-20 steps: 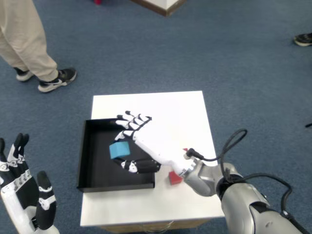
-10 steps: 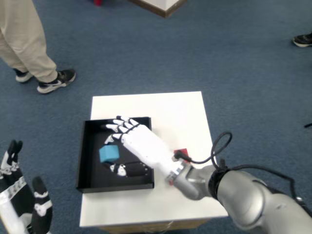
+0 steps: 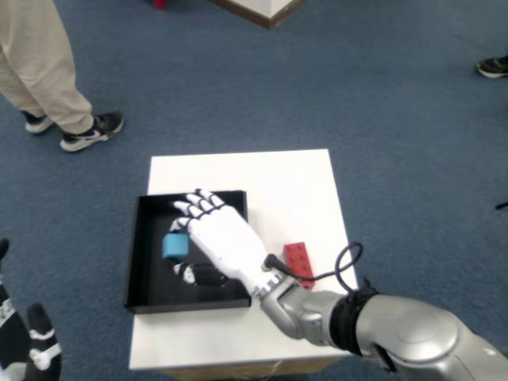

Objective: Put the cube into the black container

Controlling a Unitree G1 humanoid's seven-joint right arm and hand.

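Here the glossy white hand pinches a blue cube over the black container.

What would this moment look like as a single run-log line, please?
phase: placing | right hand: over container, holding cube | cube: above container floor, not released | red brick: on table

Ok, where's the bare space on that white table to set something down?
The far strip of the white table, beyond the black container, is bare, as is the near edge. The middle is crowded: the right hand over the container with the blue cube, and the red brick beside it.
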